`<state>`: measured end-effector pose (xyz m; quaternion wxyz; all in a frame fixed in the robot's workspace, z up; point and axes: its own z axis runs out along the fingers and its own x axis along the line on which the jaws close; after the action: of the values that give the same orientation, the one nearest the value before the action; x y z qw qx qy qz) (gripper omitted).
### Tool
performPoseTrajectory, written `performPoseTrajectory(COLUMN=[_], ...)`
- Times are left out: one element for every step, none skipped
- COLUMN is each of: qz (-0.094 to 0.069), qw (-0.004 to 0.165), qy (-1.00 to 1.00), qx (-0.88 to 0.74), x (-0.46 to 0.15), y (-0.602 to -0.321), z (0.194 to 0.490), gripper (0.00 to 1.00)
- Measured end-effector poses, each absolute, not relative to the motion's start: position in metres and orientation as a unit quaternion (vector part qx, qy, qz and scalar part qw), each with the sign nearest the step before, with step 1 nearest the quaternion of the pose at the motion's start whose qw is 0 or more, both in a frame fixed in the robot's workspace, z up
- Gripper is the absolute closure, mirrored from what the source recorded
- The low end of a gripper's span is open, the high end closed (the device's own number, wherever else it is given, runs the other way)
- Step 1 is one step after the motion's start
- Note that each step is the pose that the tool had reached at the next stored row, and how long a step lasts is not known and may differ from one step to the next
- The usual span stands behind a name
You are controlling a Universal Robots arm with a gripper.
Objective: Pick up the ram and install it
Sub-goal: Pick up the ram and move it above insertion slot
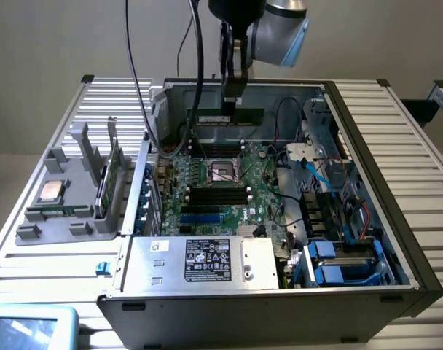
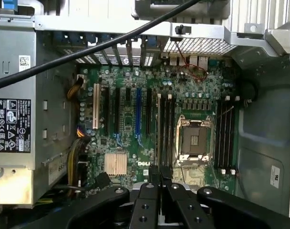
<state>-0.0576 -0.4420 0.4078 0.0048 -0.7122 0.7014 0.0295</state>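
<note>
Over motherboard, near case far wall, fingers grip ram, level.

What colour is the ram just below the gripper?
Dark green. The ram shows best in the exterior view.

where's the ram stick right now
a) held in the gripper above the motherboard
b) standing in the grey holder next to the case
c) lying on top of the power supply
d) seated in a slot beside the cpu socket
a: in the exterior view the gripper is shut on the ram, holding it level in the air over the far part of the motherboard, not yet seated in any slot.
</note>
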Motion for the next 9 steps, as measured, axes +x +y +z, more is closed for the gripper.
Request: performPoseTrajectory(qz=[0.03,0.03,0.03,0.03,0.029,0.029,0.03,0.03,0.03], qw=[0.005,0.005,0.005,0.005,0.005,0.005,0.005,0.005,0.005], qy=[0.701,0.701,0.701,0.701,0.701,0.701,0.701,0.701,0.701], qx=[-0.712,-0.712,-0.712,-0.712,-0.712,-0.712,-0.712,-0.712,-0.712], x=[-0.057,-0.056,-0.056,-0.056,-0.056,-0.056,-0.056,-0.056,-0.056], y=[-0.441,-0.441,-0.44,-0.439,-0.438,-0.437,-0.436,-0.435,-0.433], z=[0.406,0.404,0.402,0.401,0.399,0.397,0.395,0.393,0.391], gripper=[0.89,0.89,0.89,0.89,0.89,0.89,0.89,0.89,0.89])
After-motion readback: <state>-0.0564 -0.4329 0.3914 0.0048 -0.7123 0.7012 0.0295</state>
